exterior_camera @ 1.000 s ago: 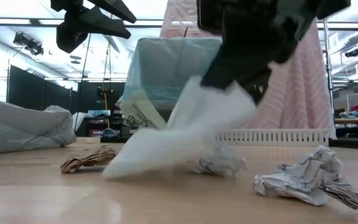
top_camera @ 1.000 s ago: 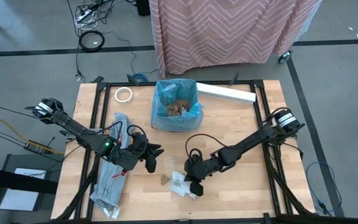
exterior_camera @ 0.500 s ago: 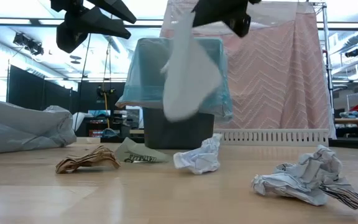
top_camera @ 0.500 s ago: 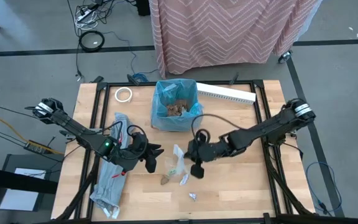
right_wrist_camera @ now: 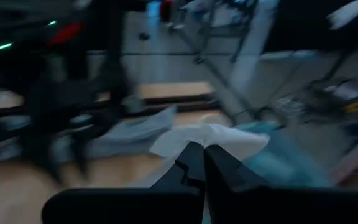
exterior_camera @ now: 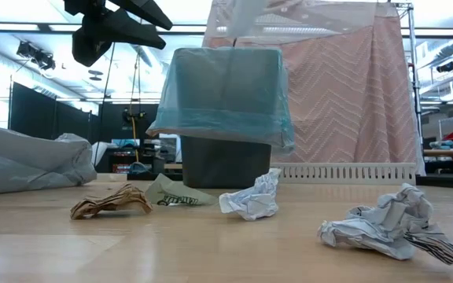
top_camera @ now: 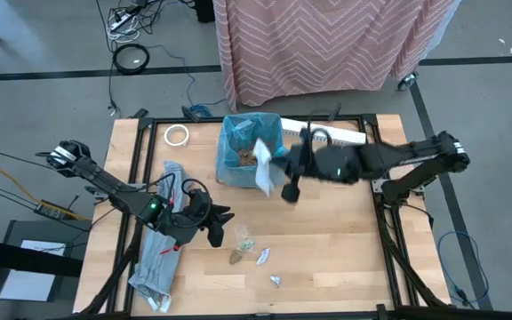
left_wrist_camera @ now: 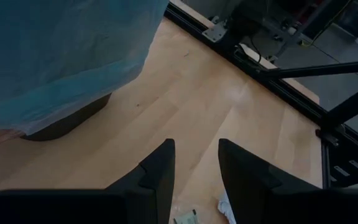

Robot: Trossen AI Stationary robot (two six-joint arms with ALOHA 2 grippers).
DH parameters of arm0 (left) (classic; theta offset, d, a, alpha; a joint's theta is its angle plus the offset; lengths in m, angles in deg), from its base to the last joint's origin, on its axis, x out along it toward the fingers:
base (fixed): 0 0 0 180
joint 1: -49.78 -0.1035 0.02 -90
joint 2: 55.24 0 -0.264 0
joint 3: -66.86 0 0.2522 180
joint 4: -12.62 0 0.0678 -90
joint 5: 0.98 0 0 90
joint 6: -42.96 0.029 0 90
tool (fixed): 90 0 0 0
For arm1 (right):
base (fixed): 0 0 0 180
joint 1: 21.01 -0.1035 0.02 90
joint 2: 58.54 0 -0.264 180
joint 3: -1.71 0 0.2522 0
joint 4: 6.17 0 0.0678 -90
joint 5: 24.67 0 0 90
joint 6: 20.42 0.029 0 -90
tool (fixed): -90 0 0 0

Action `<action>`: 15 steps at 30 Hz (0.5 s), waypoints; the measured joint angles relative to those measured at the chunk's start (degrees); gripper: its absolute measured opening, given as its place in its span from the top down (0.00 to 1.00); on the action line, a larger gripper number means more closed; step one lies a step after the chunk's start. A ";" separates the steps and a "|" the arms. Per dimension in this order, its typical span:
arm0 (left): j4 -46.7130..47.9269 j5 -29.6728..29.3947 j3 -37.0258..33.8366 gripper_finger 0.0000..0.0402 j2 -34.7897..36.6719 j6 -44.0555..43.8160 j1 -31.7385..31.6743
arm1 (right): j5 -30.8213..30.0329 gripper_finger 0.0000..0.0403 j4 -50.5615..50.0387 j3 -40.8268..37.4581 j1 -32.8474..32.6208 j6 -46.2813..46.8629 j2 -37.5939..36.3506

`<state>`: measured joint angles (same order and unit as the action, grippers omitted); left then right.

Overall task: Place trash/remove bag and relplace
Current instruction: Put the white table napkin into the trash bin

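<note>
Your right gripper (top_camera: 274,169) pinches a white crumpled wrapper (top_camera: 262,173) over the blue-lined bin (top_camera: 249,149) for dropping; left gripper (top_camera: 218,224) waits spread.

Bag (top_camera: 278,160): translucent blue liner, fitted in the bin, rim folded over its outside, brown scraps inside. Trash: one white wrapper (top_camera: 262,176) pinched in the right pincer (top_camera: 278,169) at the bin's edge; brown scrap (exterior_camera: 111,202) and white crumpled pieces (exterior_camera: 250,198) on the worktop.

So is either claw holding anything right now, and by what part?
The right claw is shut on a white wrapper, pinching it at one edge so it hangs over the bin's rim. The left claw holds nothing.
</note>
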<state>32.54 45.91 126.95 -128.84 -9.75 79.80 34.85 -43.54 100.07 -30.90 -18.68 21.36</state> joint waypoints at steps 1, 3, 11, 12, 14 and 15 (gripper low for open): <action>0.12 -0.09 0.00 0.67 0.00 0.00 0.00 | 0.00 1.00 0.02 0.95 1.61 -1.85 0.06; 0.19 -0.62 0.00 0.67 0.00 0.02 0.00 | 0.56 1.00 0.85 1.98 5.04 -4.17 0.40; 0.48 -3.31 0.00 0.67 0.00 0.00 -0.02 | 11.57 1.00 -0.31 -1.01 14.84 -1.34 0.58; 0.79 -3.48 0.00 0.67 0.00 0.00 0.00 | 12.72 1.00 -0.24 -1.69 15.37 -1.32 0.58; 1.49 -3.52 0.00 0.67 0.00 0.01 -0.01 | 15.83 1.00 -0.24 -3.24 16.31 -1.32 0.58; 1.76 -3.52 0.00 0.67 0.00 0.01 -0.01 | 17.09 1.00 -0.52 -3.88 16.64 -1.32 0.61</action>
<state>34.30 42.38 126.95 -128.84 -9.74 79.80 51.94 -44.06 96.18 -14.26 -19.99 21.98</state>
